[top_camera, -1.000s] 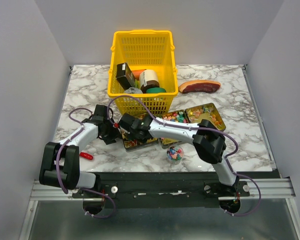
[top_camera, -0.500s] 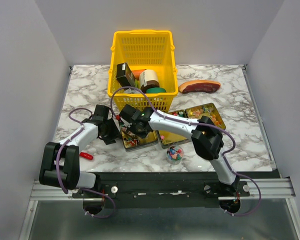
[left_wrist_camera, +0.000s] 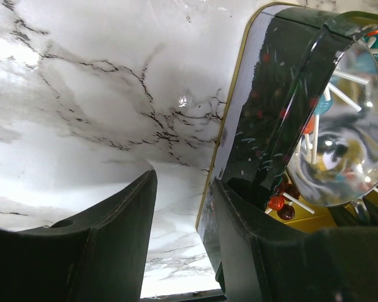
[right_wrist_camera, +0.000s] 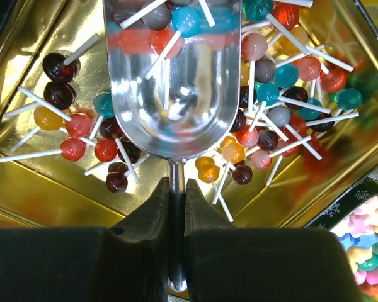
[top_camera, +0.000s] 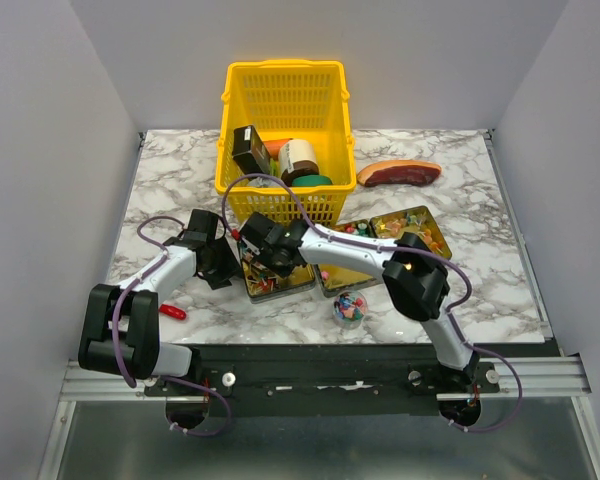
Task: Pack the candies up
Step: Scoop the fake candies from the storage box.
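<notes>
My right gripper (right_wrist_camera: 176, 189) is shut on the thin handle of a shiny metal scoop (right_wrist_camera: 176, 82). The scoop hangs over a gold tin (right_wrist_camera: 38, 195) full of lollipops (right_wrist_camera: 283, 75) with white sticks; a few lie at the scoop's far end. From above, this gripper (top_camera: 263, 245) is over the left tin (top_camera: 280, 288). My left gripper (left_wrist_camera: 186, 182) is open at that tin's dark outer wall (left_wrist_camera: 264, 94), with its right finger against the wall. It sits at the tin's left side (top_camera: 225, 262). Two more tins (top_camera: 345, 240) (top_camera: 410, 225) hold small mixed candies.
A yellow basket (top_camera: 283, 100) with groceries stands just behind the tins. A reddish meat slab (top_camera: 398, 172) lies at the back right. A small round container of candies (top_camera: 349, 307) sits near the front. A small red object (top_camera: 172, 311) lies by the left arm.
My right gripper with the scoop has shifted a little back and left over the left tin, uncovering more of the middle tin. The left arm has not moved.
</notes>
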You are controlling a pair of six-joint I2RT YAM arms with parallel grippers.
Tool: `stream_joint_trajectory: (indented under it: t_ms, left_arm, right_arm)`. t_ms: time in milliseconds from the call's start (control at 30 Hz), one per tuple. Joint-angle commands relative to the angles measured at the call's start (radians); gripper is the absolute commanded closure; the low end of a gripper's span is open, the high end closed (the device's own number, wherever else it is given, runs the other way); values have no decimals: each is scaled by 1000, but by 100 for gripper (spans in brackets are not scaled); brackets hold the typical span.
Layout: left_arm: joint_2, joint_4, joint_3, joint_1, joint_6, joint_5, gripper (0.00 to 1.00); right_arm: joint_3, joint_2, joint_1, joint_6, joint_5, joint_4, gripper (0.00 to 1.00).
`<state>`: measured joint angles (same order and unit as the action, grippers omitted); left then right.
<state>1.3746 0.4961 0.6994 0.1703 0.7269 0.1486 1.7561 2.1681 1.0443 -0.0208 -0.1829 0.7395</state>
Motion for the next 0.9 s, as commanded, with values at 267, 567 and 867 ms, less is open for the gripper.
stream_joint_trajectory:
  t_ms: [267,567,867]
  left_arm:
    - [-26,15,9,1,6,-15,42]
    - [-42,24,15,-3,2,-35,42]
    - [-52,28,12,-15,-4,-41,42]
  right_arm:
    - [-173,-66,-1,33,-75,-232,99]
    - [-265,-137,-3,-16,-73,-284,99]
    - [-348,-208,-3,-21,-81,-341,99]
